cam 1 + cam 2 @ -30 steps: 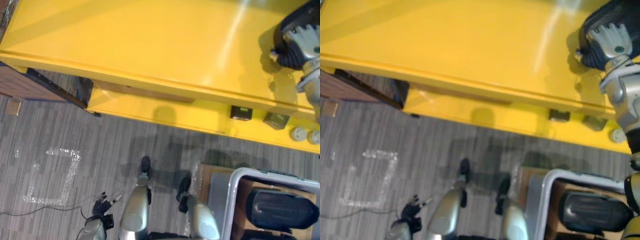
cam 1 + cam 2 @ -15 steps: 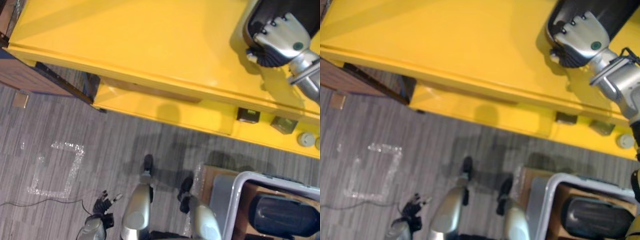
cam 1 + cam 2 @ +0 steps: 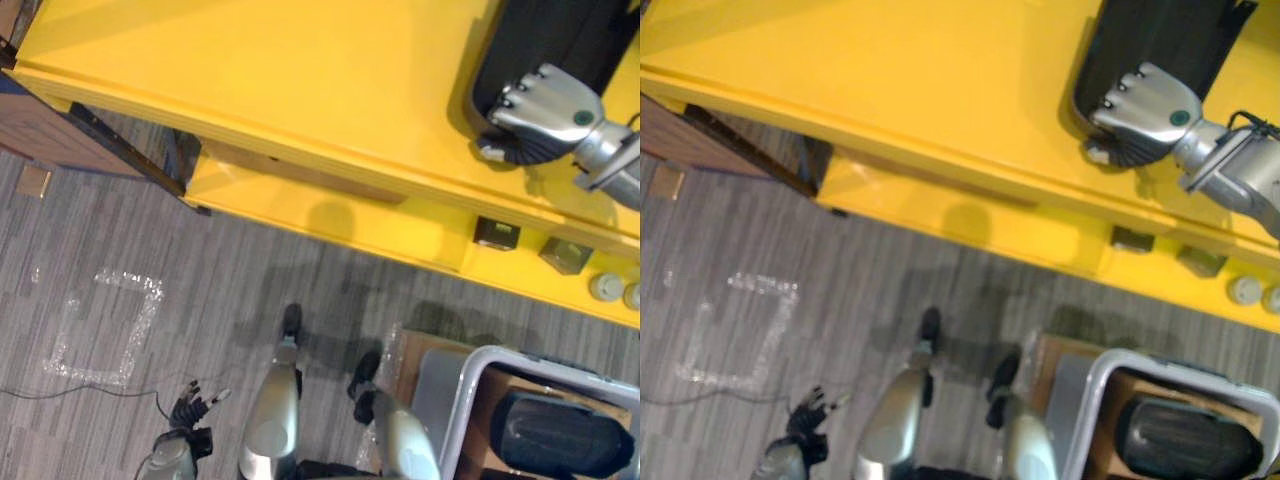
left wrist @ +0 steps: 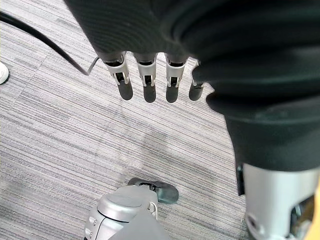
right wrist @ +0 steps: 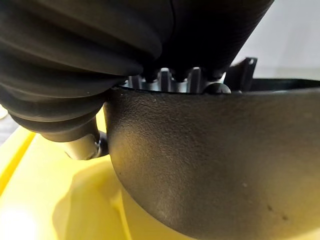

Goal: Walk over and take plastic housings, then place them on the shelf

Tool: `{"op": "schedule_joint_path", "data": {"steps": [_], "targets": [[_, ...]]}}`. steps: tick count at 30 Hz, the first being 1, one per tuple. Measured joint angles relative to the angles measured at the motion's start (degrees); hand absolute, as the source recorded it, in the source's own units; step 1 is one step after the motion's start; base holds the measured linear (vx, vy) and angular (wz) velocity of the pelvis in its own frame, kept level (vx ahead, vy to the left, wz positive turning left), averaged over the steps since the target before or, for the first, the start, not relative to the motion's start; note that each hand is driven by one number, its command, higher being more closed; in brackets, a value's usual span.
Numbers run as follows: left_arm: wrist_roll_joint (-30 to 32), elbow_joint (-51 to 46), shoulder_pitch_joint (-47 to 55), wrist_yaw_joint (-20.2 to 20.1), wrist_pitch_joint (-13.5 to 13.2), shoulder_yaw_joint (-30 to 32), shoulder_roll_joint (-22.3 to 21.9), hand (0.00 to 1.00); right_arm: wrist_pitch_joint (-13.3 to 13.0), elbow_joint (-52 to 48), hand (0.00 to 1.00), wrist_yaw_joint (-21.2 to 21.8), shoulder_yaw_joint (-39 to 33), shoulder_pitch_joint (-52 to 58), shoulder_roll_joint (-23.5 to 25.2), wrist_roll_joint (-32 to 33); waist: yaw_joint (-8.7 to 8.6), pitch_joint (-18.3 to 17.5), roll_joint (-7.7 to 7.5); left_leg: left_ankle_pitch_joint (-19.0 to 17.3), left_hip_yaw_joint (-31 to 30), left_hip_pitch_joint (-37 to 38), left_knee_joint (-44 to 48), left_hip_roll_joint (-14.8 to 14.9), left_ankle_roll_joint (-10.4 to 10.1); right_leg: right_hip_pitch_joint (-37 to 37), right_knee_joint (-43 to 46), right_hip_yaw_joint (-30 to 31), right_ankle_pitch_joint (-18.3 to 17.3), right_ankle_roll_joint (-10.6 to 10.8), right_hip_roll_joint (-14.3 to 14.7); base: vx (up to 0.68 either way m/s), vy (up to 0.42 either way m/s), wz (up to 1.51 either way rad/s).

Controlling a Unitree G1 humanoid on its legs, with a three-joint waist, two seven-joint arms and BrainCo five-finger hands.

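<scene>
The right hand (image 3: 545, 110) grips the near end of the black plastic housing (image 3: 560, 35) on the yellow shelf (image 3: 300, 80), close to its front edge, so a release that snags on its rim could drag it off; the left hand (image 4: 150, 80) hangs open by the floor (image 3: 150, 250)

Floor: grey striped carpet (image 3: 200, 290).
- Square outline of clear tape (image 3: 145, 325), left of centre.
- Small tan plate (image 3: 30, 181), at the floor's left edge.
- Brown wooden cabinet (image 3: 50, 150), upper left corner.
- White-rimmed grey bin (image 3: 458, 415), lower right corner, with brown cardboard (image 3: 410, 350) just beside it.

Lower ledge of the yellow shelf (image 3: 380, 230), right end:
- Two small dark boxes (image 3: 497, 232) (image 3: 560, 255).
- Two white round caps (image 3: 605, 287) (image 3: 632, 295).
</scene>
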Motion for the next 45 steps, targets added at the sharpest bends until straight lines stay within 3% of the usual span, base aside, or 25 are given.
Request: {"op": "schedule_joint_path", "data": {"steps": [4,5,8,15,20,25,28,31,35,37,40,42,43,45], "targets": [[0.0,0.0,0.0,-0.1,0.0,-0.1,0.4,0.0,-0.3,0.7,1.0,0.9,0.3,0.0,0.0,0.9,0.27,-0.1,-0.33,0.0,0.0,0.0,0.0,0.0,0.0,0.0,-0.1,0.0,0.0,0.0,0.0,0.0,0.0,0.0],[0.0,0.0,0.0,-0.2,0.0,-0.1,0.8,0.0,-0.3,0.9,0.0,0.9,0.3,0.0,0.0,1.1,0.33,0.0,-0.51,0.0,0.0,-0.1,0.0,0.1,0.0,-0.1,0.0,0.0,0.0,0.0,0.1,0.0,0.0,0.0],[0.0,0.3,0.0,-0.2,-0.1,-0.1,2.1,0.0,0.4,1.8,0.0,1.1,0.7,-0.4,-0.1,1.2,0.64,-0.1,-1.13,0.0,0.0,-0.1,0.0,0.1,0.0,-0.1,-0.1,0.0,0.0,0.0,0.1,0.0,0.0,0.0],[0.0,0.4,0.0,-0.3,-0.3,-0.2,2.1,0.0,5.4,2.1,0.0,1.8,1.4,-0.7,-1.4,2.4,1.22,-0.1,-1.25,0.1,-0.2,-0.1,-0.5,-0.1,-0.1,-0.2,0.0,-0.2,0.0,0.0,0.0,0.0,0.0,0.0],[0.0,0.2,0.0,-0.3,-1.4,-0.2,2.1,0.0,8.9,2.6,0.0,-4.8,0.5,0.7,-1.6,2.2,1.2,-0.2,-1.3,0.3,-0.2,-0.1,-0.8,-0.1,-0.1,-0.2,-0.1,-0.2,0.0,0.0,-0.1,0.0,0.0,0.0],[0.0,-0.6,0.0,2.5,-6.3,-0.1,2.0,0.0,10.7,1.3,0.0,-12.5,-9.9,6.0,-1.6,2.7,0.43,-0.2,-1.35,0.4,0.2,0.7,-0.8,-0.1,0.0,0.3,-0.3,0.0,0.1,0.0,-0.1,0.0,0.0,-0.02],[-0.1,-3.2,0.4,4.4,-8.7,0.2,1.6,0.0,13.1,-1.7,0.0,-18.1,-21.0,12.0,-1.6,4.0,-1.24,-0.4,-1.72,0.3,0.2,1.9,-0.9,-0.2,-0.1,1.8,-1.0,0.0,0.1,0.1,-0.1,0.0,0.0,0.0],[-0.1,-5.6,1.6,4.6,-9.1,0.8,1.6,0.0,13.9,-6.4,0.0,-22.7,-31.0,20.1,-1.5,3.8,-3.3,-3.0,-2.84,0.0,0.4,2.0,-1.0,-0.3,-0.1,2.1,-1.5,0.0,0.1,0.2,-0.1,0.01,-0.008,-0.01],[0.0,-7.4,4.1,4.2,-8.9,1.0,0.7,0.0,14.7,-14.3,0.0,-25.7,-40.0,29.6,-1.1,2.3,-5.61,-7.1,-3.56,-0.8,1.3,3.5,-1.0,-0.6,0.0,3.6,-2.6,0.5,0.2,0.5,-0.4,0.07,-0.012,-0.1],[0.1,-7.6,5.3,4.0,-8.9,1.0,0.0,0.0,14.8,-17.7,0.0,-25.8,-43.1,33.9,0.1,2.2,-6.39,-9.1,-3.53,-1.5,1.9,5.3,-1.0,-0.8,0.0,5.3,-3.4,1.3,0.2,0.7,-0.6,0.04,-0.003,-0.15],[-0.2,-16.2,9.2,1.2,-9.0,-0.2,-1.1,0.0,16.3,-22.4,0.0,-27.1,-51.0,42.6,5.0,3.0,-8.17,-13.0,-3.17,-2.2,2.2,6.1,-1.1,-1.1,0.0,6.2,-4.6,1.4,-0.1,1.0,-0.8,0.04,-0.003,-0.05],[-0.7,-28.0,11.3,-2.1,-8.7,-1.1,-2.0,0.0,19.0,-25.1,0.0,-28.2,-58.0,47.8,11.4,7.1,-8.63,-14.8,-2.3,-2.3,2.9,6.1,-1.1,-1.3,0.1,6.3,-5.1,1.5,0.1,1.1,-0.9,0.02,0.008,-0.05],[-0.7,-38.4,12.1,-4.1,-8.0,-0.6,-3.1,0.0,20.1,-27.7,0.0,-28.3,-62.9,50.9,17.0,11.0,-9.07,-15.3,-1.36,-2.3,3.0,6.1,-1.0,-1.5,0.1,6.5,-5.3,1.5,0.4,1.3,-1.1,0.0,0.0,0.0],[-0.7,-50.9,13.0,-6.5,-4.9,1.7,-2.8,0.0,21.6,-31.1,0.0,-28.0,-66.1,54.8,23.7,13.2,-9.91,-16.0,-0.13,-2.3,3.0,6.5,-1.0,-1.7,0.2,7.4,-5.9,1.4,1.3,1.4,-1.1,0.02,0.007,-0.02]]}}
